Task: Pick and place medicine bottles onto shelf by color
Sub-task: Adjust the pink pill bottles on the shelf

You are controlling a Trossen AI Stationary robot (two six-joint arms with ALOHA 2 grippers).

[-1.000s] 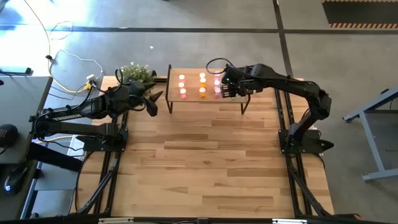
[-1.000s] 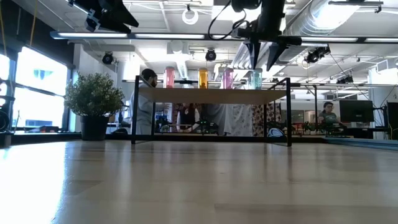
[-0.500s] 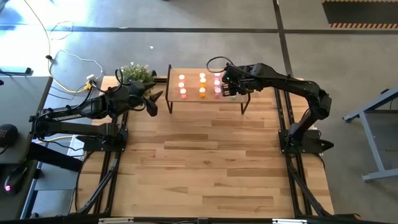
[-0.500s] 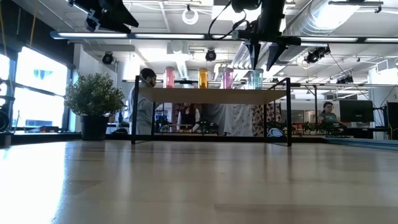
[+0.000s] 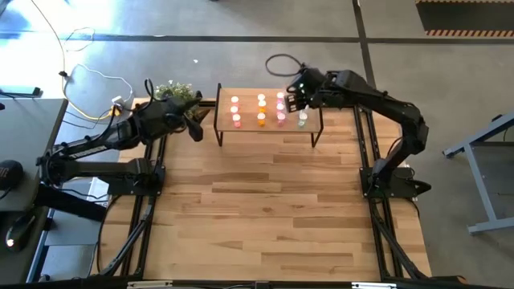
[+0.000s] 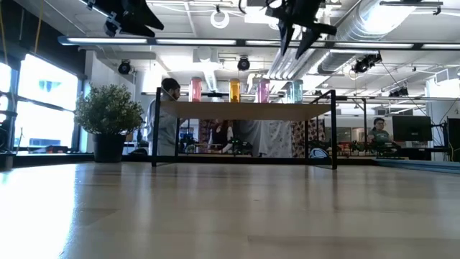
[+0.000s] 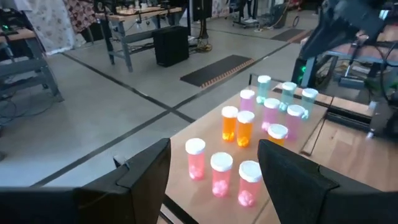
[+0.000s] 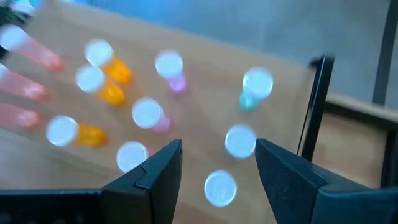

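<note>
The shelf (image 5: 265, 128) stands at the table's far edge on thin black legs. Several medicine bottles stand upright on it in rows by colour: pale red (image 7: 221, 171), orange (image 7: 236, 124), pink (image 7: 270, 112) and green (image 7: 288, 93). In the high view the green ones (image 5: 302, 120) are at the shelf's right end. My right gripper (image 5: 295, 98) (image 8: 217, 180) hangs open above the shelf's right part, slanting down, with nothing between its fingers. My left gripper (image 5: 197, 122) (image 7: 214, 180) stands open off the shelf's left end, pointing nearly level at it.
A potted plant (image 5: 175, 92) stands at the far left beside my left gripper. The wooden table (image 5: 257, 209) in front of the shelf is bare. In the low view, people (image 6: 167, 122) are in the room behind the shelf.
My right gripper has risen from just over the shelf's right end and drawn toward the far edge, tipping as it went. Its fingers stay as wide apart as before. The green bottles it hung over now show in the high view.
</note>
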